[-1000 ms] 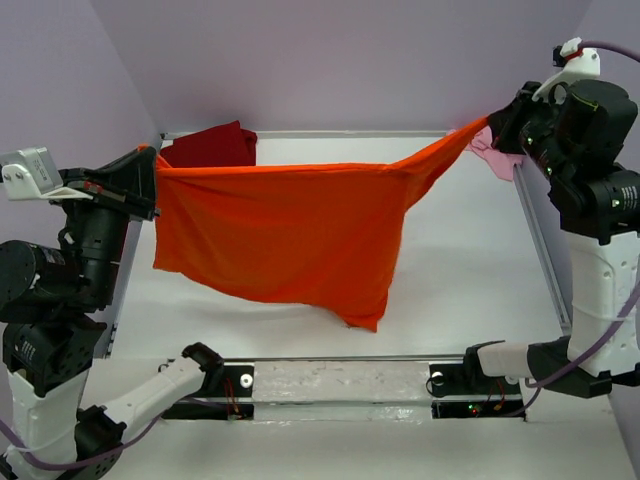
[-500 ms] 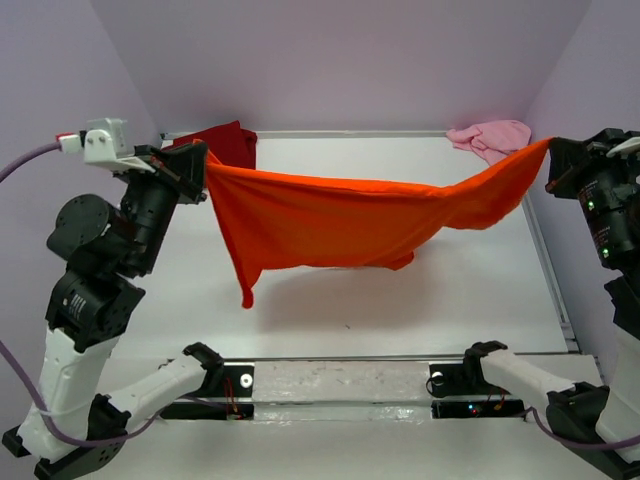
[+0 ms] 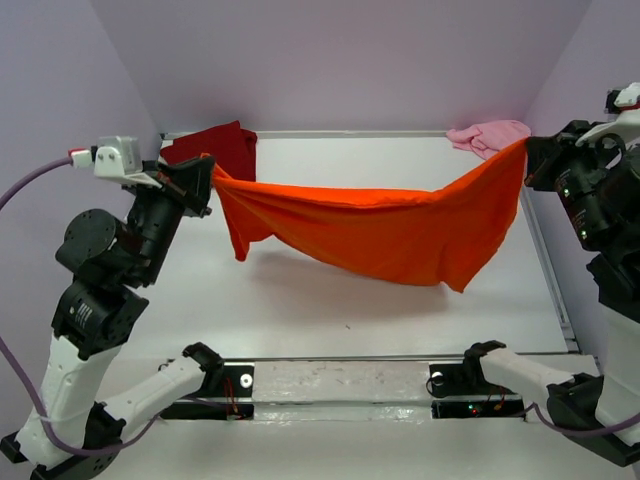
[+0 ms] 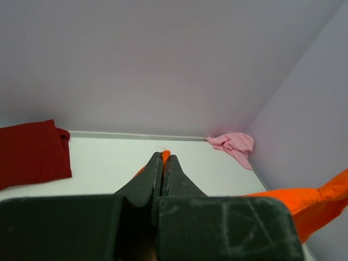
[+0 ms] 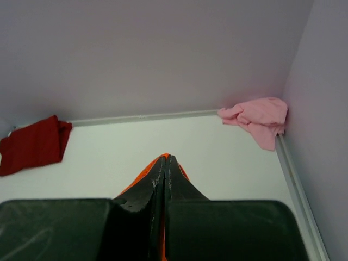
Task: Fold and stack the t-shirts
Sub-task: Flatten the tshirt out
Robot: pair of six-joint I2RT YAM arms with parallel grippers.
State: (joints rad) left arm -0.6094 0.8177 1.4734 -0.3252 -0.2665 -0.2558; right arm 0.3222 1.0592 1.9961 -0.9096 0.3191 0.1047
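Orange t-shirt point(image 3: 380, 235) hangs sagging between left claw point(image 3: 208, 184) and right claw point(image 3: 527, 160), each pinching an end, sleeves lost among folds.

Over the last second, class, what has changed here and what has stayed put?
Both arms shifted rightward with the orange t-shirt: the left gripper moved inward, the right gripper outward. The cloth, a broad hanging sheet before, now sags as a narrower band, lowest near its right end. Both grips held; the dark red t-shirt and pink t-shirt stayed in the far corners.
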